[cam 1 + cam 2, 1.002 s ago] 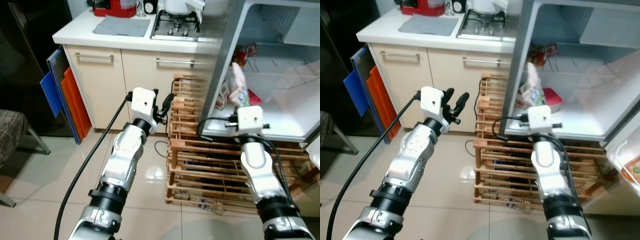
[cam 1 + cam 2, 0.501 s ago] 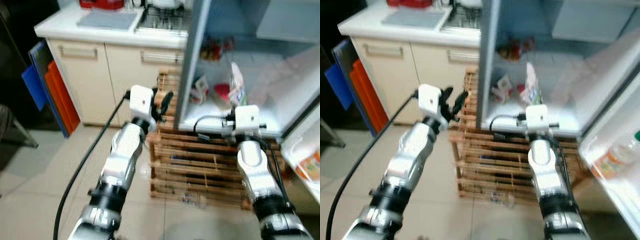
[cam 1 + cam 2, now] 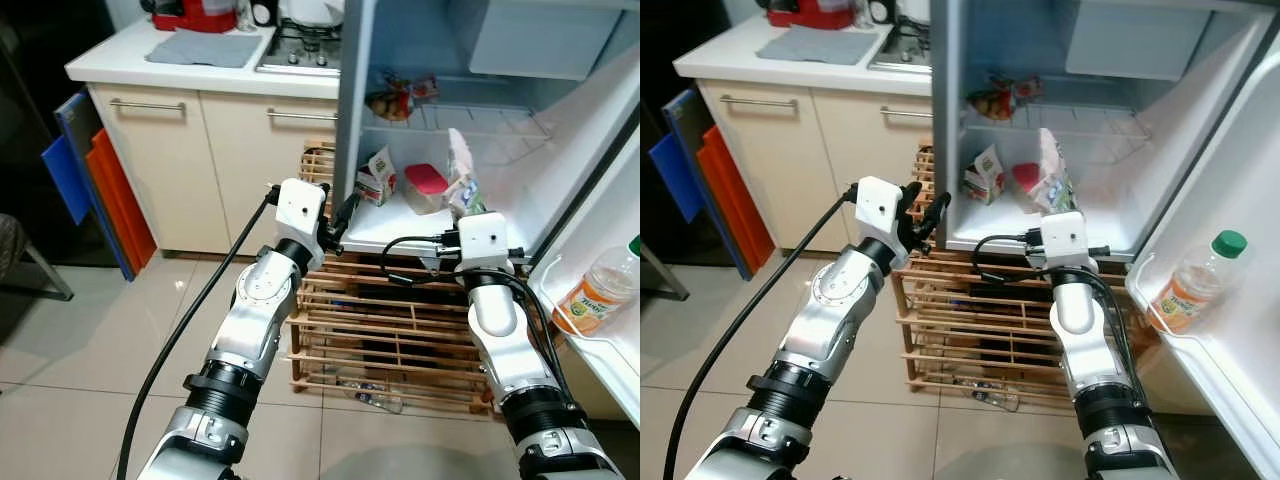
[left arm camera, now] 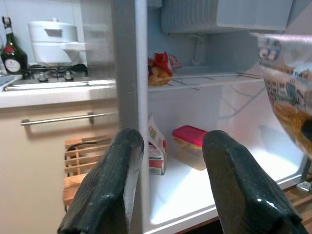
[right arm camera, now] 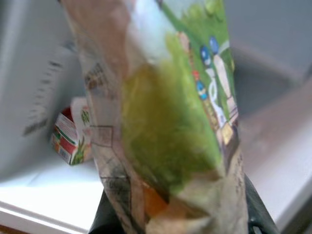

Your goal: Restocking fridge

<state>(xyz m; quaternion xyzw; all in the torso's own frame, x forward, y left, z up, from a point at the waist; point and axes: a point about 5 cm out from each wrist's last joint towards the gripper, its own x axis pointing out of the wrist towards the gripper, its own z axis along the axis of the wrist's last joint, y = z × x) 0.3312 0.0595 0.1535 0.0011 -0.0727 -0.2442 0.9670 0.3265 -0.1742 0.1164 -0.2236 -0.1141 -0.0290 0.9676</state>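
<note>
The fridge (image 3: 350, 120) stands open in front of me. On its lower shelf sit a small carton (image 3: 378, 175) and a red-lidded tub (image 3: 425, 186). My right gripper (image 5: 180, 214) is shut on a printed green-and-white bag (image 5: 165, 112), held upright at the shelf's front edge beside the tub (image 3: 1025, 178). My left gripper (image 4: 173, 141) is open with nothing in it, level with the fridge's left wall and outside it. A juice bottle (image 3: 598, 290) with a green cap stands in the door shelf.
The fridge sits on a wooden slatted rack (image 3: 400, 330). The open fridge door (image 3: 610, 340) juts out at my right. A cabinet and counter (image 3: 190, 70) with a stove lie to the left, with blue and orange boards (image 3: 90, 180) leaning beside them. Snack packets (image 3: 395, 100) lie on the upper wire shelf.
The camera has swung right and towards the fridge, so the interior and the door's bottle have come into view. Both grippers now sit closer to the shelf, the right still holding the bag.
</note>
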